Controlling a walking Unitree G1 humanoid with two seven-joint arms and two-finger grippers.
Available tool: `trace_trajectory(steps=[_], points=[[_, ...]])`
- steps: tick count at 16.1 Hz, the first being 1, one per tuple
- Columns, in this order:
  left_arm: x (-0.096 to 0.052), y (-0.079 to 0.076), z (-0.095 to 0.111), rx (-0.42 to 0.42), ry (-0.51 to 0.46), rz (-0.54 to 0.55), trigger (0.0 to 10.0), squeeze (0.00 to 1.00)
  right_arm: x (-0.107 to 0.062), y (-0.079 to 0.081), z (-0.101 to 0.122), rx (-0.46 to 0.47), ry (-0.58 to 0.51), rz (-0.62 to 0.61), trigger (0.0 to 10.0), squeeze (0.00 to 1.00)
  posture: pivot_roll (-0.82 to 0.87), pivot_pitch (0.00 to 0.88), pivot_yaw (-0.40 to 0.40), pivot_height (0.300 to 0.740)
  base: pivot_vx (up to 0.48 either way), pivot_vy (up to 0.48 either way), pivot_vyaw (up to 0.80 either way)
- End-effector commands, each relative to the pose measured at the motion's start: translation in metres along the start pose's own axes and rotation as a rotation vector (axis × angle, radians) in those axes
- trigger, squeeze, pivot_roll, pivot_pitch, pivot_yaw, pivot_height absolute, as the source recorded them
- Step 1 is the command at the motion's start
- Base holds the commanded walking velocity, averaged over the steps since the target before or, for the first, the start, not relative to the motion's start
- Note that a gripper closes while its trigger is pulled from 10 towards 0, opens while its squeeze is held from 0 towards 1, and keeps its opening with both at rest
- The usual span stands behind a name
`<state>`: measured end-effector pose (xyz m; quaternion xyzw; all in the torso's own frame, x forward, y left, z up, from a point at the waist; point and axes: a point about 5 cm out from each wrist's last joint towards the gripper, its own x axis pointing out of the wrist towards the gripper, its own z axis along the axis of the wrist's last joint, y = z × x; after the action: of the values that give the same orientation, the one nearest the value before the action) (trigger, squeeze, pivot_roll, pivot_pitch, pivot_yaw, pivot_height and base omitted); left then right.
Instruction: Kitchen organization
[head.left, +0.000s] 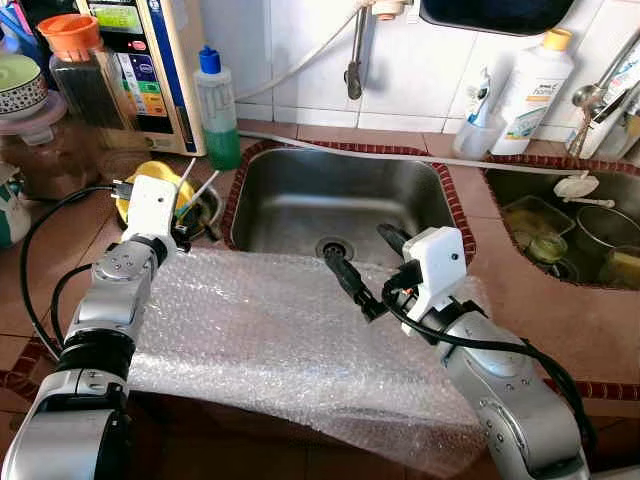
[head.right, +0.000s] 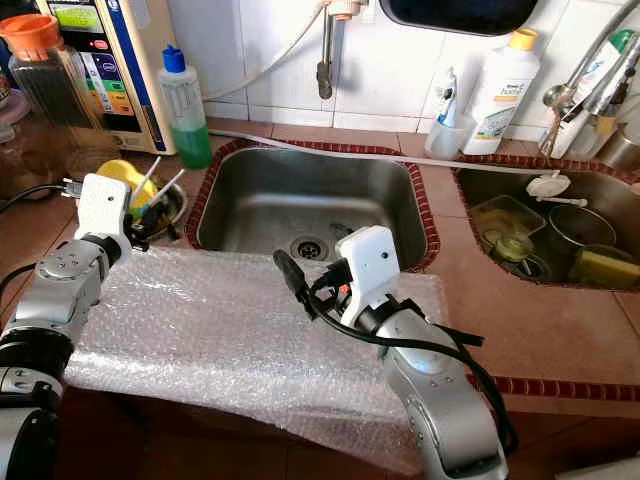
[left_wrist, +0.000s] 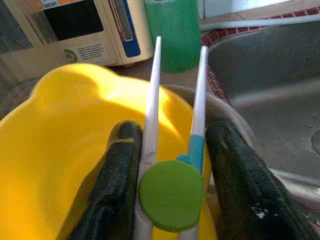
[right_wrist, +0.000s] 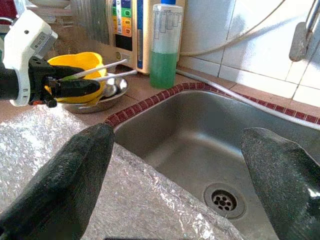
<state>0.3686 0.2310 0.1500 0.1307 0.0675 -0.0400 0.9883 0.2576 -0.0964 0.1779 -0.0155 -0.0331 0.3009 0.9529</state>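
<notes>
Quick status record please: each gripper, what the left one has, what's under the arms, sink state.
left gripper: shut on a pair of white sticks joined by a green disc, over the yellow bowl
yellow bowl: sits in a metal dish on the counter left of the sink
right gripper: jaws open, holding nothing, above the sink's near edge
bubble wrap: spread over the counter's front edge, under both arms
sink: empty basin, drain uncovered
green liquid bottle: upright behind the bowl
</notes>
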Motion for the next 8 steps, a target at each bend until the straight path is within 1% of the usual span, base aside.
trace_trajectory(steps=[1,8], points=[[0.0006,0.0043,0.0017,0.0,0.005,0.017,0.0,0.0,-0.0004,-0.0001,0.0043,-0.012,-0.018,0.002,10.0,0.0,-0.04,0.053,-0.012,0.74,0.0,0.0,0.0],[0.0008,0.0049,0.0026,-0.009,-0.003,0.025,0.0,0.0,-0.0004,-0.0018,0.005,-0.019,-0.018,-0.009,10.0,0.0,-0.04,0.054,-0.014,0.74,0.0,0.0,0.0]])
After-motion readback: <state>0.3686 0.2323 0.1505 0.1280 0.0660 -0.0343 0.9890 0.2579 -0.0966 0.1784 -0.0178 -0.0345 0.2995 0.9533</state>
